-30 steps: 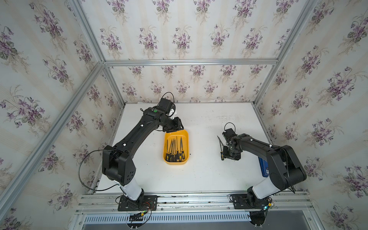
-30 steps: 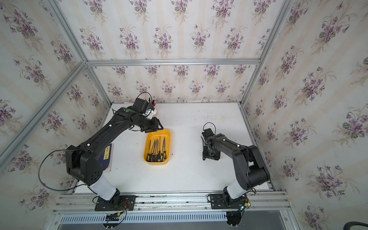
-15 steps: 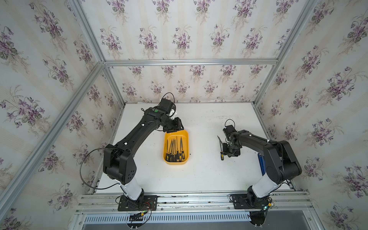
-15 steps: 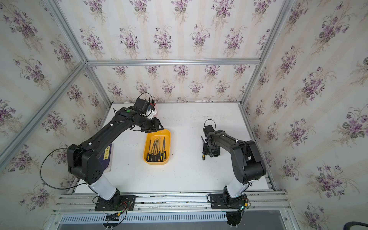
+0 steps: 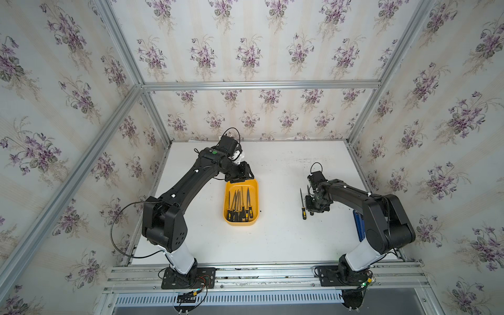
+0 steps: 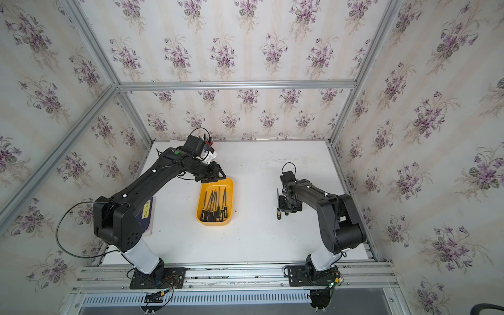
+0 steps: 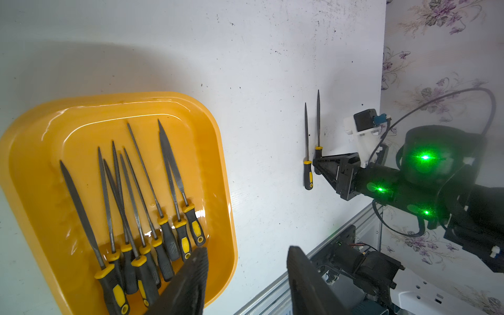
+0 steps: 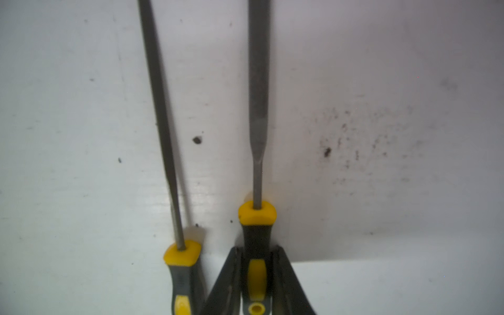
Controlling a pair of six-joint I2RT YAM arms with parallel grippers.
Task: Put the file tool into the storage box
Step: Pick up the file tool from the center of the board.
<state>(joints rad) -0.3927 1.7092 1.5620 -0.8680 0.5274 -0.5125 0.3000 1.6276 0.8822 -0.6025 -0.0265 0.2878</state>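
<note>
File tool (image 8: 257, 81) down on my scuffed white table (image 5: 272, 240), well apart from the glossy yellow storage box (image 7: 218, 169), I see its black-yellow handle pinched by right gripper (image 8: 256, 249), left gripper (image 7: 246, 251) parted, floral wallpaper (image 5: 245, 54) around

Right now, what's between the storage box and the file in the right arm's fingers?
One loose file, lying beside the held file; otherwise bare table. The left wrist view shows it.

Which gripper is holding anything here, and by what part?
The right gripper grips one file by its black-and-yellow handle; the left gripper holds nothing.
</note>
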